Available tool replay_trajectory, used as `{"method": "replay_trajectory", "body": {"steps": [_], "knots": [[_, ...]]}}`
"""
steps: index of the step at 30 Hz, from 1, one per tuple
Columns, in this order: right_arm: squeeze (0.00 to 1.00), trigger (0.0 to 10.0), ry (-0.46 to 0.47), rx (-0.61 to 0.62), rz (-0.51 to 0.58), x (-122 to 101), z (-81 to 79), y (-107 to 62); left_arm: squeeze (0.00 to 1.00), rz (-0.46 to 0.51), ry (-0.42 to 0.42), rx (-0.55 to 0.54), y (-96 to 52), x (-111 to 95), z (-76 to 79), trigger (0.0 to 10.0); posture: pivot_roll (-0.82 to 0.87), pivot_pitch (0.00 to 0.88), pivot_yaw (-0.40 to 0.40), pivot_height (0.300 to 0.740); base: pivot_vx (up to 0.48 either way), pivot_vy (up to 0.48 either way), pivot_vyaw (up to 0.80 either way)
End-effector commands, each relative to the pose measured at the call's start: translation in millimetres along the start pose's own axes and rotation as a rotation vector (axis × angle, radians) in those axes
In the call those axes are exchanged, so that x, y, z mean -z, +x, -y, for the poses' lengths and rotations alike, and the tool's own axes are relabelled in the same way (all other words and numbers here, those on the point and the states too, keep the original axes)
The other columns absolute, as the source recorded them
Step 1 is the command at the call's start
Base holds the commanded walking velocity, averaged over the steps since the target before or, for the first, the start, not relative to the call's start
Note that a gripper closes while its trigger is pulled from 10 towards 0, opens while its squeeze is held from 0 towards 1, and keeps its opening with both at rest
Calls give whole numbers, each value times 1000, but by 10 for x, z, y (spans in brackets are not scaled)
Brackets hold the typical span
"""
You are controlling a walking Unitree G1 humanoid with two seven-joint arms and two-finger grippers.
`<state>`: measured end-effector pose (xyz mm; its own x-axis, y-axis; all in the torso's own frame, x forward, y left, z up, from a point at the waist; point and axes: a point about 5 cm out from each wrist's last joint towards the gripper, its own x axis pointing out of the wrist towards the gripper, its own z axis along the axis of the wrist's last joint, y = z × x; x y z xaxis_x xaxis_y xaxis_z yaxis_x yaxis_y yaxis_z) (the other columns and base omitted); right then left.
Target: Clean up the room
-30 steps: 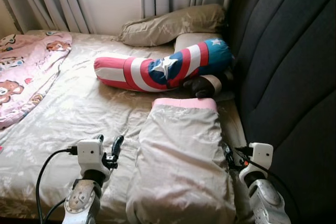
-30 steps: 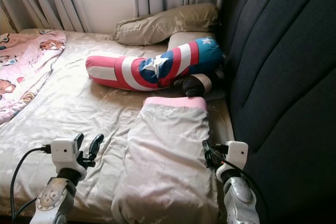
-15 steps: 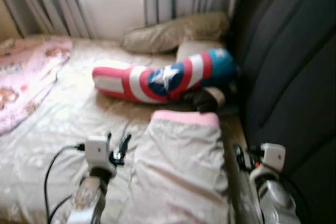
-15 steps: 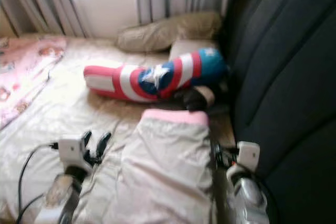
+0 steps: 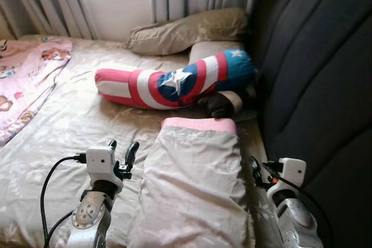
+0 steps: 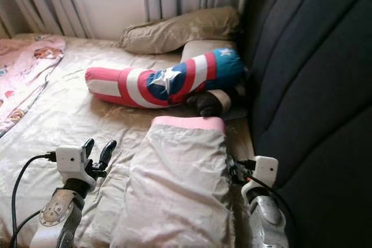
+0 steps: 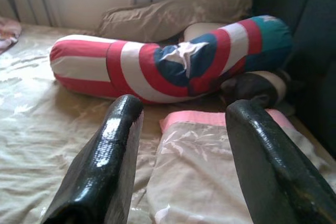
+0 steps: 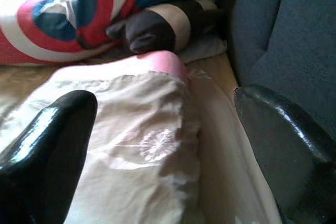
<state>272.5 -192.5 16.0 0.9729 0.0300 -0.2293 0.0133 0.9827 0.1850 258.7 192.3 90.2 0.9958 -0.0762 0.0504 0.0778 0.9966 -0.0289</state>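
Curtains hang behind a bed [image 5: 64,120] with a dark padded headboard [image 5: 317,68]. On the bed lies a pale pillow [image 5: 195,187] with a pink end, a striped star bolster [image 5: 174,79] beyond it. Left gripper [image 5: 122,154] hovers beside the pillow's one long edge, fingers spread; right gripper [image 5: 257,172] sits at the other edge near the headboard, also spread wide. To lift it well, both should probably close on the pillow's edges together, level, so it doesn't sag.
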Motion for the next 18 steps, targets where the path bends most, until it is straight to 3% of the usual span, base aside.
{"method": "replay_trajectory", "body": {"steps": [1, 7, 10, 15, 18], "knots": [[0, 10000, -10, 7, 25, -63, 19, 18, 0, -6, -13, 3, -11, -7, 18, 10000, 64, 0, -56, 740, 0, 0, 0], [0, 10000, -10, 8, 27, -60, 16, 12, 0, -9, -19, 2, -20, -2, 20, 10000, 60, 0, -53, 740, 0, 0, 0], [0, 10000, -11, 9, 31, -62, 14, 10, 0, 17, 0, 5, 17, -85, -4, 10000, 55, 0, -50, 740, 0, 0, 0], [0, 10000, -12, 9, 36, -69, 13, 13, 0, 128, 54, -18, 184, -411, -124, 10000, 57, 0, -47, 740, 0, 0, 0], [0, 10000, -15, 4, 36, -68, 3, 15, 0, 123, 65, -30, 187, -411, -182, 10000, 51, 0, -39, 740, 0, 0, 0]]}}
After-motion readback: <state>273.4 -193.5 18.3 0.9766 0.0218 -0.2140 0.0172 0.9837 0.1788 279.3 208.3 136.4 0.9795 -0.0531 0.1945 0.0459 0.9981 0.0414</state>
